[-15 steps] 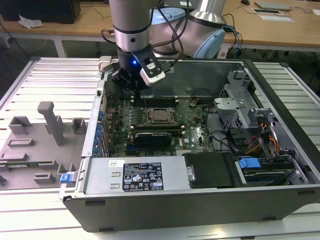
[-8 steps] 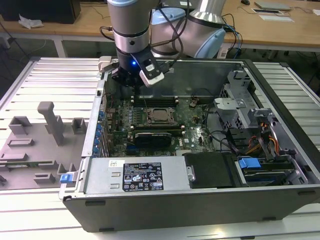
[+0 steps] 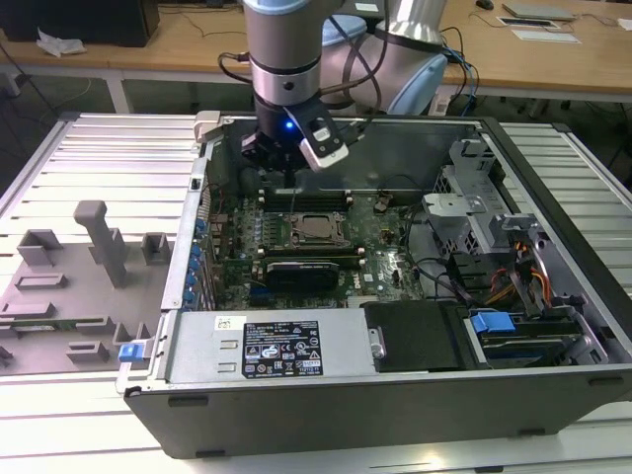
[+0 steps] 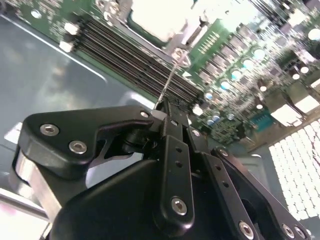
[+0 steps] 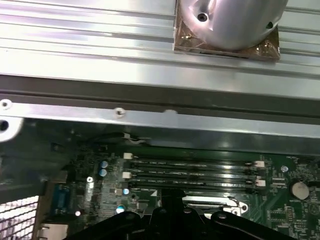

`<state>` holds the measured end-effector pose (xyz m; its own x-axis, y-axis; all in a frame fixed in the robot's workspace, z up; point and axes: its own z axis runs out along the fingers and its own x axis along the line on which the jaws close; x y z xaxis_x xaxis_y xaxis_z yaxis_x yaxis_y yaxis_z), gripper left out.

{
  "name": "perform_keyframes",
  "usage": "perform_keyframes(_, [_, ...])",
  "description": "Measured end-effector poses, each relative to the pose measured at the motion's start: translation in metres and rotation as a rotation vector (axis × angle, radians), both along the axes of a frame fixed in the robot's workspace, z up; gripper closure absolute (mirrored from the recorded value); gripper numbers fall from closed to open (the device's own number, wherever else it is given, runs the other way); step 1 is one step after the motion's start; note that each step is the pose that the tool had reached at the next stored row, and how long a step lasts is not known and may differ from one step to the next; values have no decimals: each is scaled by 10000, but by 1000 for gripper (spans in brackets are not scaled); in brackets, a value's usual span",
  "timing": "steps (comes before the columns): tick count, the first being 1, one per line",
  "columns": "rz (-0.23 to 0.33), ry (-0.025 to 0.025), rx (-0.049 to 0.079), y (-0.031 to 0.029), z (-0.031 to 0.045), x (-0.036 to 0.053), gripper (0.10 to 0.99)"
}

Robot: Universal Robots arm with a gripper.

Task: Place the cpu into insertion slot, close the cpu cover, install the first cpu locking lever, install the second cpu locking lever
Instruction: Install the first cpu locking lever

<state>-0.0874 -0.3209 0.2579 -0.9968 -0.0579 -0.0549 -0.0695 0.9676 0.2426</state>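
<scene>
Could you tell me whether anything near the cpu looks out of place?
Only the thin wire lever beside the cpu: it stands raised, pinched in the pincer, not lying latched.

Top: the case [image 3: 326, 420] lies open upward, so the board can be reached from above.
Far side: the case wall [image 5: 150, 120] rises just beside the memory slots [image 5: 192, 172], leaving a narrow strip.
Over the slots: the locking lever [image 4: 171, 77] slants up into the closed claw [image 4: 163, 105].
Near side: the black card [image 3: 308, 269] and the power supply [image 3: 267, 346] block.
Exterior view's right: the drive cage [image 3: 472, 202] and cables [image 3: 513, 281] crowd the corner.
Exterior view's left: the bench [image 3: 109, 158] lies bare beside a grey fixture [image 3: 99, 242].
</scene>
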Motion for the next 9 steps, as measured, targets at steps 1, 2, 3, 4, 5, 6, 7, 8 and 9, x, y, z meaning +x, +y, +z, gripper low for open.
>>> perform_keyframes(1, [-1, 11, 0, 0, 0, 45, 980])
perform_keyframes(2, [-4, 20, 0, 0, 0, 77, 980])
perform_keyframes(3, [-2, 30, 1, 0, -1, 118, 980])
perform_keyframes(4, [-2, 37, 0, 0, 0, 148, 980])
perform_keyframes(5, [-5, 49, 0, 0, -1, 202, 980])
perform_keyframes(6, [-4, 53, -1, 0, -1, 232, 980])
perform_keyframes(7, [-5, 59, -1, 0, -2, 267, 980])
perform_keyframes(8, [-6, 61, -2, 0, -3, 297, 980])
perform_keyframes(9, [-6, 62, -2, 0, -4, 311, 980])
